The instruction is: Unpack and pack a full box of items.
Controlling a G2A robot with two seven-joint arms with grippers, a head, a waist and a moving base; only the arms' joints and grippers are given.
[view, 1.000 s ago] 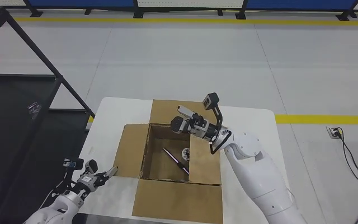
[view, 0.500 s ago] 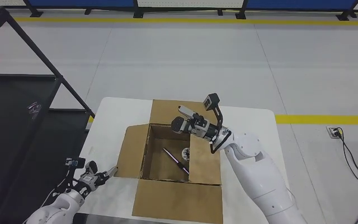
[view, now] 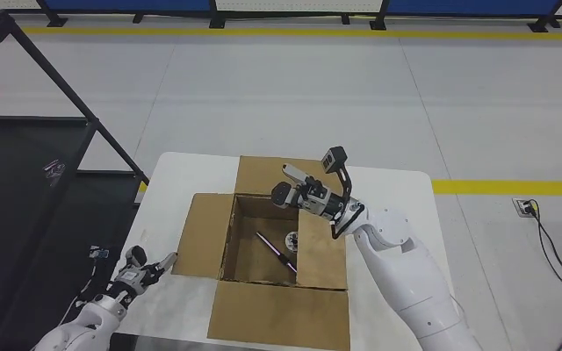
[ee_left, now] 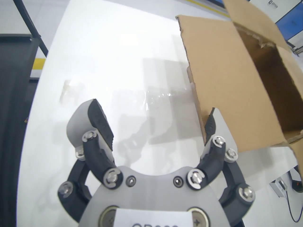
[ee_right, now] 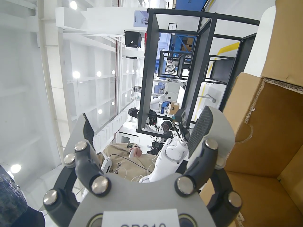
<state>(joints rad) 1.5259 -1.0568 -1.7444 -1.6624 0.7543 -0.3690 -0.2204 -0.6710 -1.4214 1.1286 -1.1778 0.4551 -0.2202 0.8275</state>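
Left tool (ee_left: 153, 116), wide and empty, hovers over the counter (view: 176, 189) at 8 o'clock of the box (view: 272, 311). Right tool (view: 283, 182), also wide, is above its 12 o'clock rim.

Brown cardboard box (view: 204, 235), upright on white table (view: 167, 197), top open, three flaps spread outward, the right one tilted in over the opening. On box floor: slim dark stick (view: 273, 247) lying diagonally, small round item (view: 291, 239) just beside.

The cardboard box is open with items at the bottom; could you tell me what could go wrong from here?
1. The open left gripper sits right beside the left flap; moving could shove the box.
2. The thin dark stick lies flat on the box floor, so a pinch may slip.
3. The right flap is close to the open right gripper and might snag it.
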